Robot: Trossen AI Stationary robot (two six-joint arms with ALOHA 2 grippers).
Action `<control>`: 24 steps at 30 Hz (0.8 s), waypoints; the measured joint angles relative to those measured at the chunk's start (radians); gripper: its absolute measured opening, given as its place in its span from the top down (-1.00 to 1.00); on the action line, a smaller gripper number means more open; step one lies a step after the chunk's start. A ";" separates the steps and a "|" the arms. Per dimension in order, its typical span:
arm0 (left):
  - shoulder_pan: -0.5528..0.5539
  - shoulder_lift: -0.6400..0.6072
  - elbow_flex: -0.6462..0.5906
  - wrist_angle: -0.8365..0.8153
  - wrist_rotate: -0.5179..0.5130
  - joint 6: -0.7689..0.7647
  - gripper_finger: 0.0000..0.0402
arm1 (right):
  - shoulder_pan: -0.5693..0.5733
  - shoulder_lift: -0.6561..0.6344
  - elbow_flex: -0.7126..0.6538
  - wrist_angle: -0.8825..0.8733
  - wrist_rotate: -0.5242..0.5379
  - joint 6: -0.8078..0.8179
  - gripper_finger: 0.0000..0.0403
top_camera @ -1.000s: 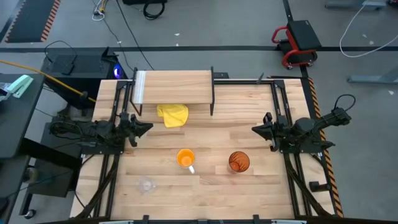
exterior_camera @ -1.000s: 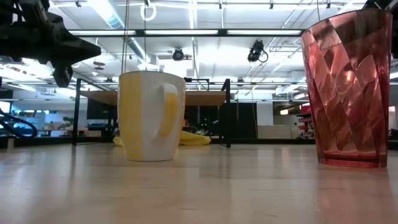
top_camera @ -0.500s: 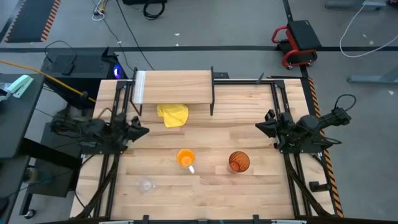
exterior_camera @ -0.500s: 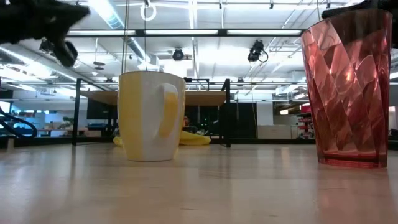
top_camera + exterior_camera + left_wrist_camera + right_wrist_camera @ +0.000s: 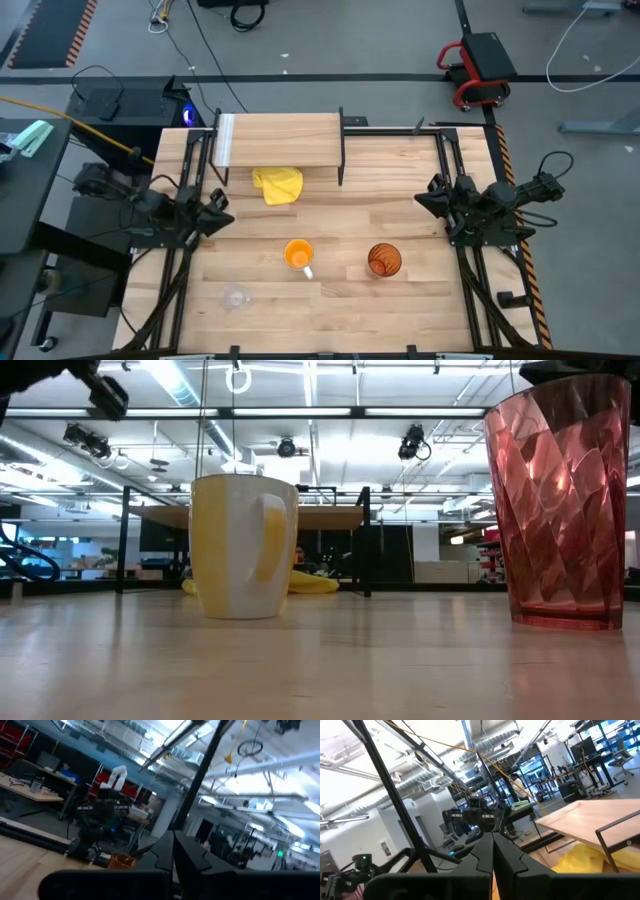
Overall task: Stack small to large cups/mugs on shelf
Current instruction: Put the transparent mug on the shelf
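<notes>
Three cups on the table: glass, mug, tumbler, all empty. Shelf bare. Left gripper and right gripper fingers together.

Both arms have risen, the left gripper over the table's left side, the right gripper over its right

The right gripper is seen with fingers pressed together. The shelf is seen beyond, a yellow cloth beneath it; the other arm is seen farther off.
</notes>
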 joint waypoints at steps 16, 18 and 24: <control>-0.127 0.487 0.493 -0.748 -0.239 -0.134 0.90 | 0.000 0.000 0.000 -0.027 -0.007 0.089 0.96; -0.148 0.533 0.545 -0.885 -0.269 -0.237 0.91 | 0.000 0.000 0.000 -0.027 -0.035 0.092 0.96; -0.219 0.628 0.673 -1.266 -0.319 -0.617 0.94 | 0.000 0.001 0.000 -0.027 -0.127 0.118 0.96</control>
